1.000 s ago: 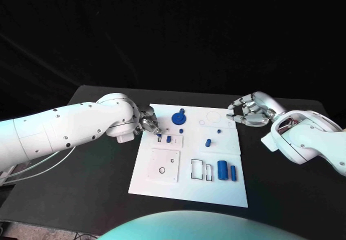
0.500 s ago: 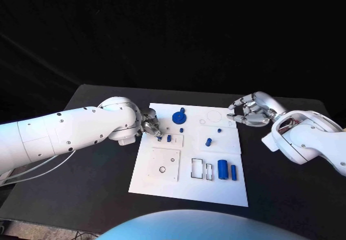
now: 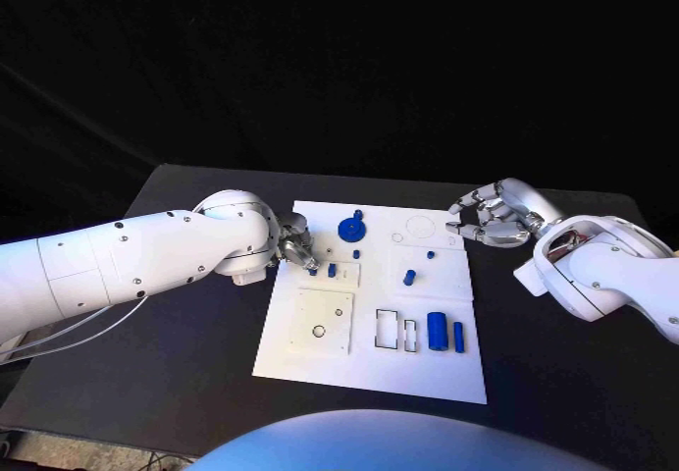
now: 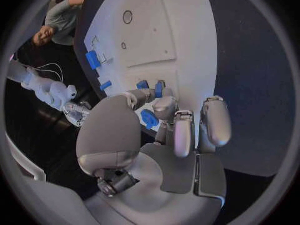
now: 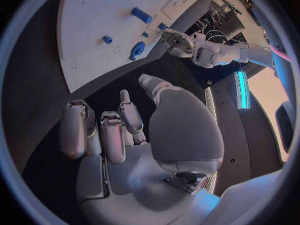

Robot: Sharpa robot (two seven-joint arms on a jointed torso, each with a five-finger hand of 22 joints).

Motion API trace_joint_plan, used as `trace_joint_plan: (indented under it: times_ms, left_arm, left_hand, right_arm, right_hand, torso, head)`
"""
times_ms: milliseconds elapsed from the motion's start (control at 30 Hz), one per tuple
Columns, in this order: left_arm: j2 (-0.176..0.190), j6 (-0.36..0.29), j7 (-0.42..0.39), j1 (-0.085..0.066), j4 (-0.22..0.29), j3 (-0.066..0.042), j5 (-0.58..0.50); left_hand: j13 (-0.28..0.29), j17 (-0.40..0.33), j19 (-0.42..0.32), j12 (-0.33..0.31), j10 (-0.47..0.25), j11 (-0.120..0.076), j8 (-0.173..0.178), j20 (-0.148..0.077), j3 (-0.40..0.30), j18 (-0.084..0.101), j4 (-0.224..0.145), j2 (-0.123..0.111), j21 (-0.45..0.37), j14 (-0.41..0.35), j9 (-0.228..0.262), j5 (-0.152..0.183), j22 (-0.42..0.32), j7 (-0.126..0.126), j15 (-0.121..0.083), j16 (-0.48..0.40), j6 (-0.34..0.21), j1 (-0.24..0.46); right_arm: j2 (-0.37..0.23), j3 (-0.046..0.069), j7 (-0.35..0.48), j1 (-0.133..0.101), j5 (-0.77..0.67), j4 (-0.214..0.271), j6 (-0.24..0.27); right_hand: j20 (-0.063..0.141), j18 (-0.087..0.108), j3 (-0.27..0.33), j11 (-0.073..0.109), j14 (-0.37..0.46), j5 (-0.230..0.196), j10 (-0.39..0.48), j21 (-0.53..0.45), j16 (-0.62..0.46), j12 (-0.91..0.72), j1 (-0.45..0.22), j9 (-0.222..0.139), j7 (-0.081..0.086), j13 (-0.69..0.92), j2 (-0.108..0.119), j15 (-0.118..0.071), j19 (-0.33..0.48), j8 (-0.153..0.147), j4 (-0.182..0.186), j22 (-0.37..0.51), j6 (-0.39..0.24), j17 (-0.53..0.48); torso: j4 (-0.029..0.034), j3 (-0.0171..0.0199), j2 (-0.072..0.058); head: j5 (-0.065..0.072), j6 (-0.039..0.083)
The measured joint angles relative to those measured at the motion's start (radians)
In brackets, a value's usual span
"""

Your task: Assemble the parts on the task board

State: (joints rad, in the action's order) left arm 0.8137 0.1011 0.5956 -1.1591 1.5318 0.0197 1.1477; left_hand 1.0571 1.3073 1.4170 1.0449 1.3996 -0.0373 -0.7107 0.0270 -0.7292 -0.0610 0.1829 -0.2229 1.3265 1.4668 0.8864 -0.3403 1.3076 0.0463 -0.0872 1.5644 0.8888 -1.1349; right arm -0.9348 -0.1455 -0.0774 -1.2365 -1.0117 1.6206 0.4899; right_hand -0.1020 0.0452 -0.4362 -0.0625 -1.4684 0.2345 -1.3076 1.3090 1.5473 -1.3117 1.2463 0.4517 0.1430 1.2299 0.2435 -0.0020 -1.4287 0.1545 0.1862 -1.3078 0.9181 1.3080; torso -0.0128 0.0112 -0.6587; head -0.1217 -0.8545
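The white task board (image 3: pixel 368 373) lies mid-table. My left hand (image 3: pixel 294 243) is over its upper left part, with thumb and a finger drawn together at two small blue pegs (image 3: pixel 314 270) (image 3: pixel 332 270). In the left wrist view the fingertips (image 4: pixel 161 101) touch those pegs (image 4: pixel 143 84) (image 4: pixel 159 89); whether one is gripped is unclear. A blue disc (image 3: pixel 349 232) sits just beyond that hand. My right hand (image 3: pixel 486 222) hovers off the board's upper right corner, its fingers curled in around nothing (image 5: pixel 125 130).
On the board are another short blue peg (image 3: pixel 407 278), a tiny blue piece (image 3: pixel 429 257) and two blue cylinders (image 3: pixel 438 332) beside rectangular slots (image 3: pixel 387 332). A square plate with holes (image 3: pixel 323 322) lies at the lower left. Black table (image 3: pixel 184 334) surrounds the board.
My left arm has swung slightly, and its hand has settled a little closer to the two pegs. The right hand has barely moved, and the peg at my left fingertips has moved onto its slot; the other parts lie as before.
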Motion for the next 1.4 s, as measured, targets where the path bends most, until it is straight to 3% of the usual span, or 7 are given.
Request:
trace_joint_plan:
  times_ms: [900,933,1200,1233,1400]
  left_arm:
    - [0.001,0.023,0.009,0.001,0.004,0.001,0.020]
    - [0.001,0.024,0.010,0.001,0.004,0.001,0.020]
    - [0.001,0.025,0.010,0.002,0.004,0.001,0.020]
    - [0.001,0.025,0.010,0.002,0.004,0.001,0.019]
    - [0.001,0.025,0.010,0.002,0.004,0.001,0.019]
  left_hand:
    - [-0.001,0.000,0.000,0.000,0.005,0.001,-0.018,0.000,-0.010,0.000,-0.001,-0.001,0.000,0.000,0.009,-0.010,0.000,0.000,0.000,0.000,0.000,0.028]
    - [-0.001,0.000,0.000,0.000,0.007,0.000,-0.019,0.000,-0.044,0.000,-0.036,-0.002,0.000,0.000,0.009,-0.002,0.000,0.000,0.000,0.000,0.000,0.035]
    - [-0.002,0.000,0.004,0.004,0.009,-0.002,-0.028,-0.004,-0.051,0.000,-0.032,-0.001,0.000,0.000,0.010,0.032,0.000,0.001,0.000,0.000,0.002,0.067]
    - [-0.002,0.000,0.004,0.004,0.009,-0.002,-0.029,-0.004,-0.087,0.000,-0.067,-0.005,0.000,0.000,0.009,0.040,0.000,0.001,0.000,0.000,0.002,0.071]
    - [-0.004,0.000,0.004,0.004,0.012,-0.005,-0.029,-0.004,-0.103,0.000,-0.081,-0.007,0.000,-0.004,0.006,0.074,0.000,-0.002,-0.004,0.000,0.009,0.099]
  right_arm:
    - [-0.001,0.000,0.000,0.000,0.000,0.001,0.000]
    - [-0.001,0.000,0.000,0.000,0.000,0.001,0.000]
    - [-0.001,0.000,0.000,0.000,0.000,0.000,0.000]
    - [-0.001,0.000,0.000,0.000,0.000,0.000,0.000]
    - [-0.001,0.000,0.000,0.000,0.000,0.001,0.000]
  right_hand:
    - [0.000,0.000,0.000,0.000,0.000,0.000,0.000,0.000,0.000,0.000,0.000,0.000,0.000,0.000,0.000,0.000,0.000,0.000,0.000,0.000,0.000,0.000]
    - [0.000,0.000,0.000,0.000,0.000,0.000,0.000,0.000,0.000,0.000,0.000,0.000,0.000,0.000,0.000,0.000,0.000,0.000,0.000,0.000,0.000,0.000]
    - [0.000,0.000,0.000,0.000,0.000,0.000,0.000,0.000,0.000,0.000,0.000,0.000,0.000,0.000,0.000,0.000,0.000,0.000,0.000,0.000,0.000,0.000]
    - [0.000,0.000,0.000,0.000,0.000,0.000,0.000,-0.002,0.000,0.000,0.000,0.000,0.000,0.000,0.000,0.000,0.000,0.000,0.000,0.000,0.000,0.000]
    - [0.000,0.000,0.000,0.000,0.000,0.000,0.000,-0.006,0.000,0.000,0.000,0.002,0.000,-0.002,0.000,0.000,0.000,0.000,0.000,0.000,0.000,0.000]
  torso:
    - [-0.0003,-0.0002,0.000]
    - [-0.0003,-0.0002,0.000]
    - [-0.0006,-0.0001,0.000]
    - [-0.0006,-0.0001,0.000]
    - [-0.0007,0.0001,0.000]
  head:
    - [0.002,-0.007]
    - [0.002,-0.007]
    - [0.001,-0.009]
    - [0.001,-0.010]
    - [0.003,-0.010]
